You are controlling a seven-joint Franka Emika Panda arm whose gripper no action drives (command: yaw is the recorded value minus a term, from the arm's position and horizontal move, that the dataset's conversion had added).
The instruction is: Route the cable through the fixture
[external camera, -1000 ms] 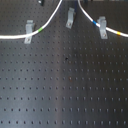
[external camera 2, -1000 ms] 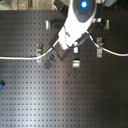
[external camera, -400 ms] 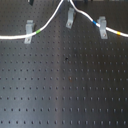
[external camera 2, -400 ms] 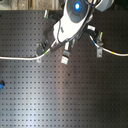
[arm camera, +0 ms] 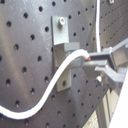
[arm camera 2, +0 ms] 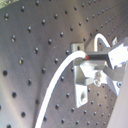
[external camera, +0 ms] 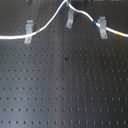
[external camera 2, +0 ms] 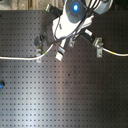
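The white cable (external camera: 15, 37) runs from the first exterior view's left through the slanted clip, rises to a bend at the top edge, then drops past the fixture (external camera: 69, 20), a narrow upright grey clip. My gripper (arm camera: 92, 62) is shut on the cable (arm camera: 60, 75) just beside the fixture (arm camera: 62, 47) in the first wrist view. The second wrist view shows the same grip (arm camera 2: 93, 60) with the cable (arm camera 2: 57, 82) curving across the fixture (arm camera 2: 81, 80). In the second exterior view the arm (external camera 2: 75, 17) covers most of the fixture.
A slanted grey clip (external camera: 30, 32) stands at the first exterior view's left with the cable's green-yellow band beside it. A broader grey clip (external camera: 102, 26) stands at the right, near the blue-yellow band (external camera: 113, 31). All of this sits on a black perforated board (external camera: 65, 85).
In the second exterior view the arm has shifted and turned a little over the middle clip, still holding the cable. The cable's raised bend has come down towards the middle clip.
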